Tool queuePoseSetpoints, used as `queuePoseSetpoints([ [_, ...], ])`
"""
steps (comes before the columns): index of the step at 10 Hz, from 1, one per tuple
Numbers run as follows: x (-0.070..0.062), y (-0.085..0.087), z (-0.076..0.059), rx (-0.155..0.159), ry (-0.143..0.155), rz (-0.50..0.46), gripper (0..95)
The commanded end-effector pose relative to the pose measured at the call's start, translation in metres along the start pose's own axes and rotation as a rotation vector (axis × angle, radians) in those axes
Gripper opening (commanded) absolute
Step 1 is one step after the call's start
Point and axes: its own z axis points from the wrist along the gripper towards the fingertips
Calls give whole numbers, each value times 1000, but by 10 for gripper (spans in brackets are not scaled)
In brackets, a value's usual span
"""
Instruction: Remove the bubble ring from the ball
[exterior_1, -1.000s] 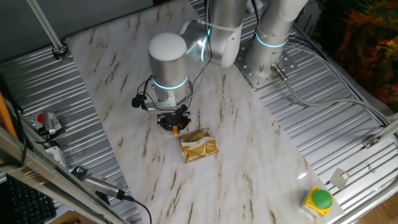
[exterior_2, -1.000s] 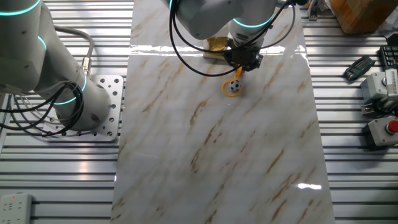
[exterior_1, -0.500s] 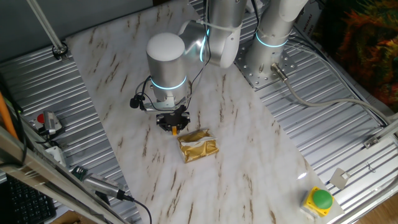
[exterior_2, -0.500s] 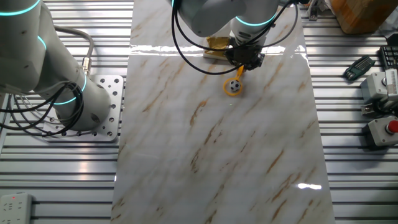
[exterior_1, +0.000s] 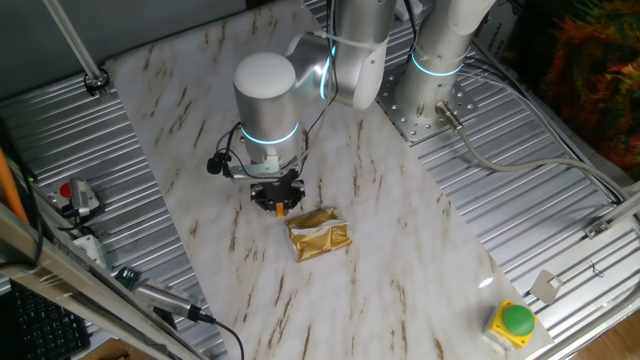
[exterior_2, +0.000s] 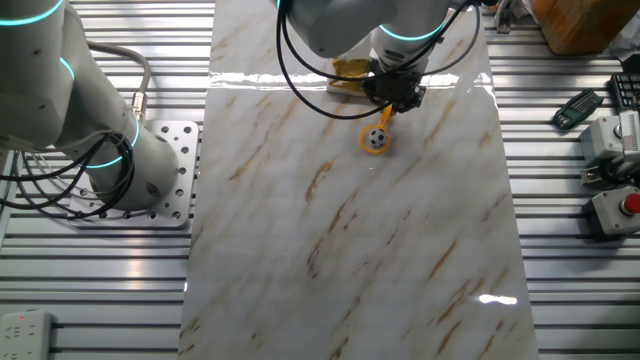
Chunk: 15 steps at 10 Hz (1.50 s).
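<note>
The orange-yellow bubble ring (exterior_2: 377, 141) lies on the marble table with its loop around the tiny black-and-white ball (exterior_2: 376, 138). Its short handle (exterior_2: 385, 117) runs up into my gripper (exterior_2: 389, 106), which is down at the table and shut on the handle's end. In one fixed view my gripper (exterior_1: 279, 207) shows a bit of orange handle between the fingers; the loop and the ball are hidden there behind the wrist.
A crumpled gold foil packet (exterior_1: 318, 235) lies just beside my gripper; it also shows in the other fixed view (exterior_2: 350, 69). A green button on a yellow base (exterior_1: 515, 322) sits at the table's near right corner. Ribbed metal surrounds the marble board (exterior_2: 350, 250).
My gripper has barely moved, and still holds the ring's handle. The ball still sits inside the loop.
</note>
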Motion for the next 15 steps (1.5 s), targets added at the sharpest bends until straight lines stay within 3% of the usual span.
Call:
queuePoseSetpoints([
  [1,0,0,0,-2,0,0,0],
  [15,-1,2,-4,-5,17,10,0],
])
